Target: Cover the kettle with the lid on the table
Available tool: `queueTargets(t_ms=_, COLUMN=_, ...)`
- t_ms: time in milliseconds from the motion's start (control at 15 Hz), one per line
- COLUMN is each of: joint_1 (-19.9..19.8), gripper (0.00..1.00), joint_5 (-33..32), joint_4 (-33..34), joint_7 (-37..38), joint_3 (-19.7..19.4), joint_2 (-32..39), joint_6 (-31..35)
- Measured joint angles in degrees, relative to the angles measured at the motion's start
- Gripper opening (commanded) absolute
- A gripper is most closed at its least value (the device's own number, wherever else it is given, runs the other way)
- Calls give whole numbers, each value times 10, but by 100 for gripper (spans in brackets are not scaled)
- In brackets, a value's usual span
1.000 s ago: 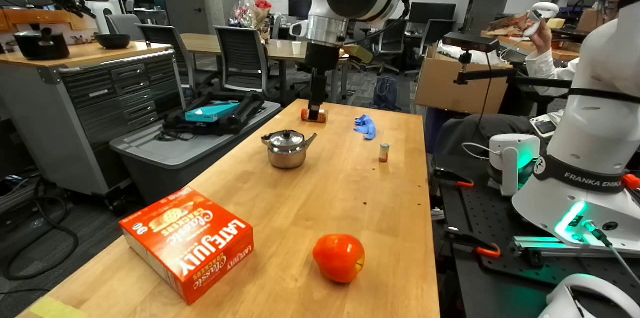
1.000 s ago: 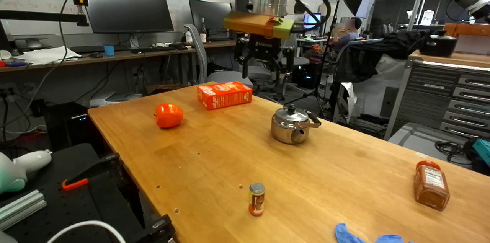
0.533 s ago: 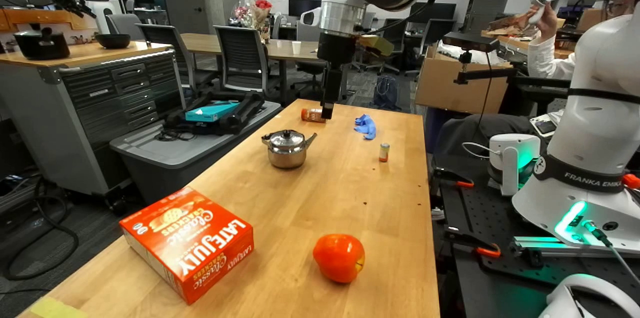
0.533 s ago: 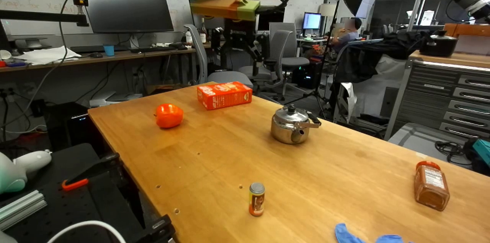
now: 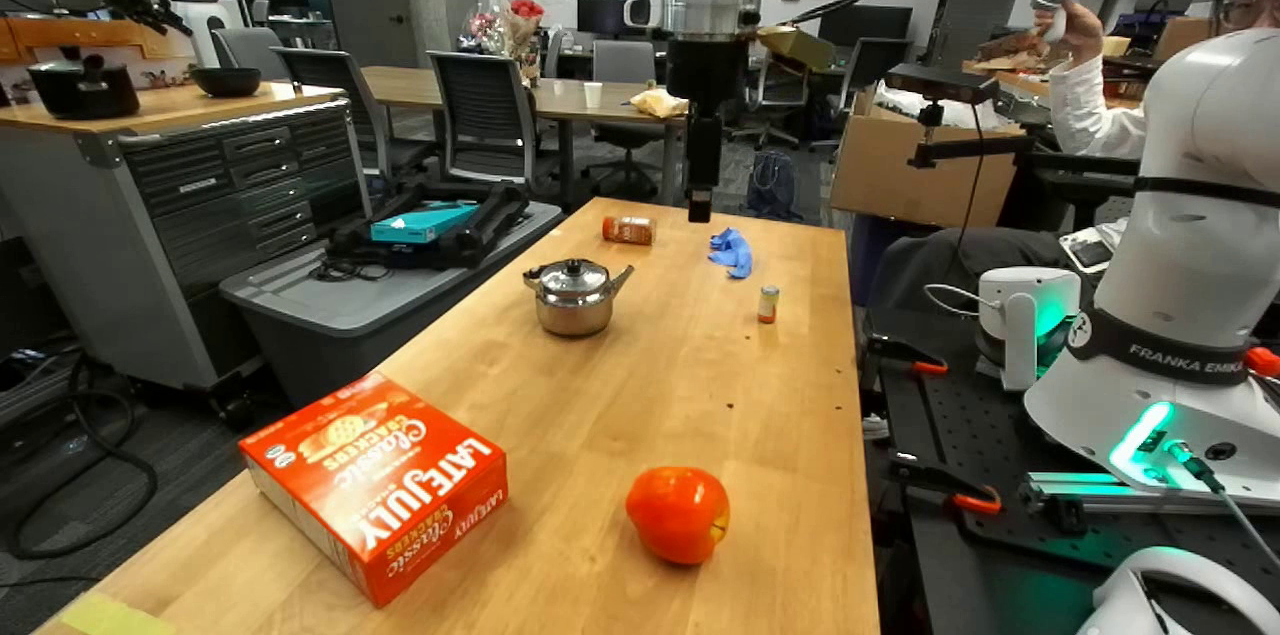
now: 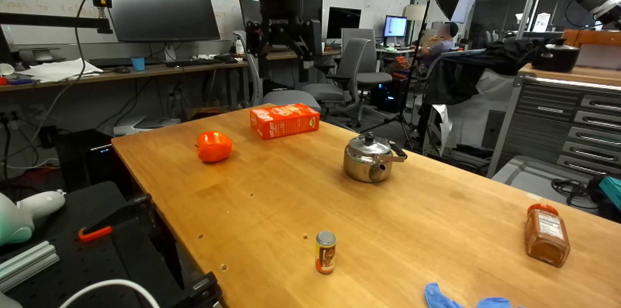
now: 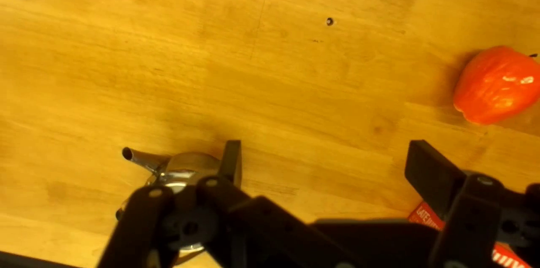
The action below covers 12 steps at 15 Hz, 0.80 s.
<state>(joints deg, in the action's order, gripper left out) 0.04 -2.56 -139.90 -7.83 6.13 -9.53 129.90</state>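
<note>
The kettle, a small shiny silver pot with a spout and dark handle, stands upright on the wooden table in both exterior views (image 5: 573,317) (image 6: 366,168). The lid, a silver disc with a dark knob, sits on top of the kettle, covering its opening (image 5: 572,279) (image 6: 367,145). My gripper (image 5: 700,205) (image 6: 284,71) is open and empty, raised well above the table and apart from the kettle. In the wrist view its fingers are wide apart (image 7: 325,154). There the kettle (image 7: 192,161) lies under the left finger, which hides most of it and the lid.
A red-orange pepper (image 5: 680,515) and a red cracker box (image 5: 375,485) lie on the table (image 5: 640,395). A small can (image 6: 325,252), a blue glove (image 5: 731,253) and a spice jar (image 6: 547,235) are also there. A grey bin (image 5: 390,315) stands beside the table.
My open gripper has moved up and away from the kettle, rightward in an exterior view and leftward in an exterior view. The kettle, lid and other table objects have not moved.
</note>
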Motion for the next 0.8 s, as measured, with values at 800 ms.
queueTargets(t_ms=800, joint_1=0, gripper=100, joint_5=-26, joint_4=114, joint_7=-7, joint_3=-28, joint_2=46, joint_6=-237)
